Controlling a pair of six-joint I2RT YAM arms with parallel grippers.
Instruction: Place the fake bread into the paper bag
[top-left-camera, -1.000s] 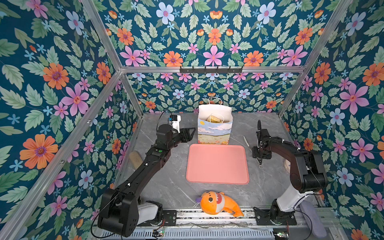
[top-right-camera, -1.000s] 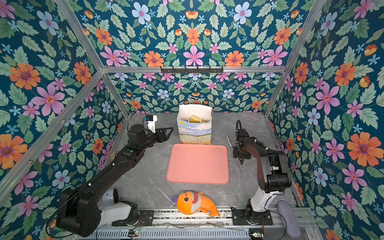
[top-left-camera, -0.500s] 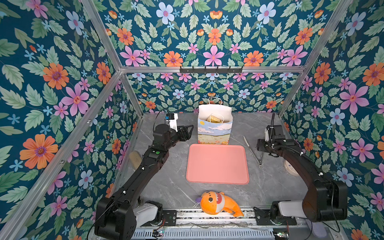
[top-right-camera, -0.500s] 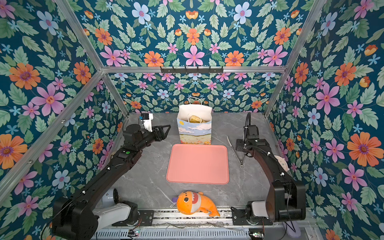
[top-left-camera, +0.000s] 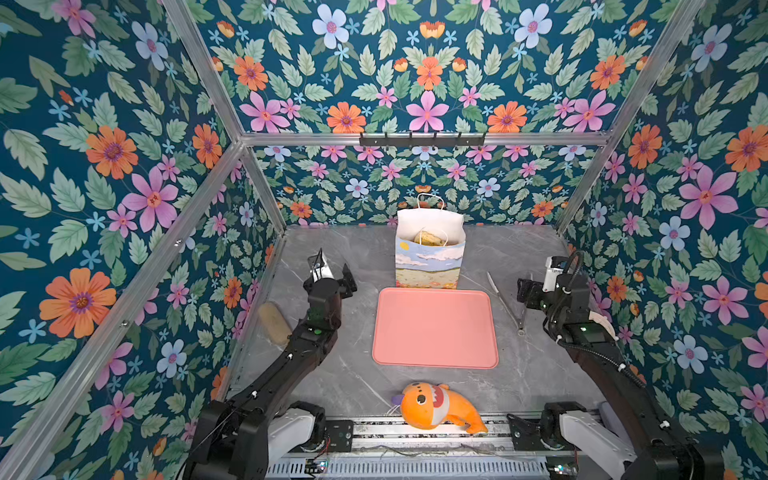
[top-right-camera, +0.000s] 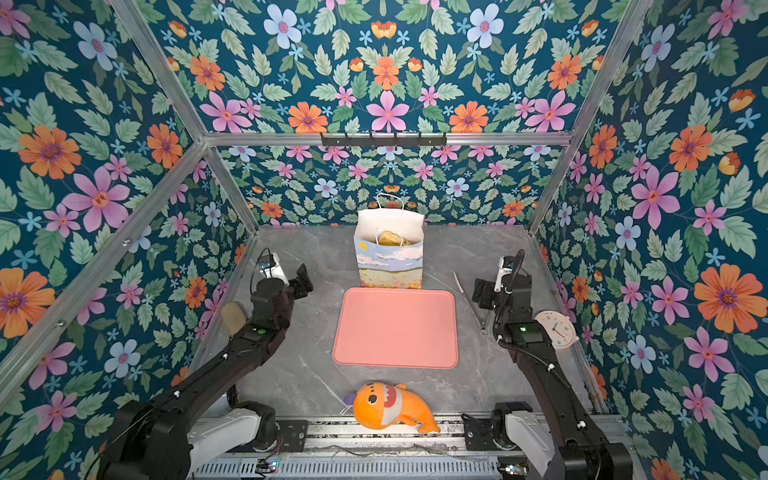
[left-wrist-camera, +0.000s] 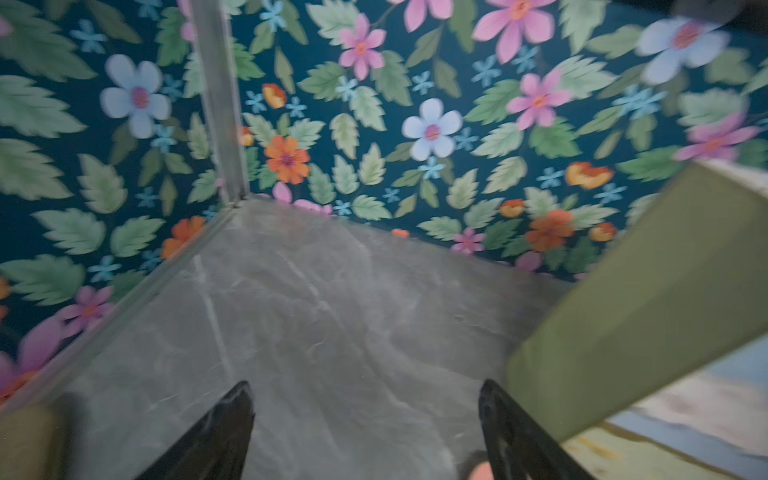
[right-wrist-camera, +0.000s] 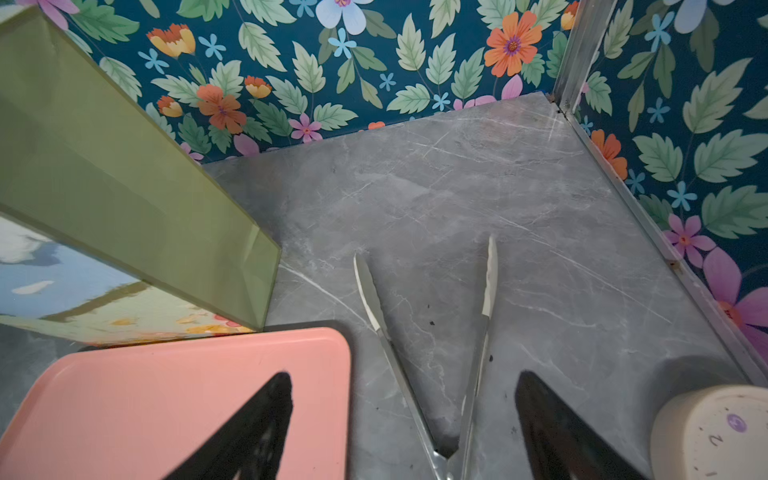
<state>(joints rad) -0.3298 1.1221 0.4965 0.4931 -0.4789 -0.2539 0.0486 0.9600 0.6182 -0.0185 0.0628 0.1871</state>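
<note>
Grey marbled bench (top-left-camera: 353, 382): pink tray (top-left-camera: 434, 328) between left end effector (left-wrist-camera: 365, 388) and right end effector (right-wrist-camera: 403, 378), paper bag (top-left-camera: 430, 266) beyond it, tongs (right-wrist-camera: 489, 278) beneath the right end effector, plush fish (top-left-camera: 436, 409) in front of both.

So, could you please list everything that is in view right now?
paper bag: one, white with sky and field print, upright at the back centre
fake bread: at least one visible, golden, inside the bag's mouth
tray: one, pink, mid-table in front of the bag
tongs: one pair, metal, lying right of the tray
plush fish: one, orange, front edge
oblong block: one, tan, by the left wall
clock: one, white, by the right wall
hook rail: one, black, on the back frame
left gripper: black, open, left of the bag
right gripper: black, open, above the tongs
</note>
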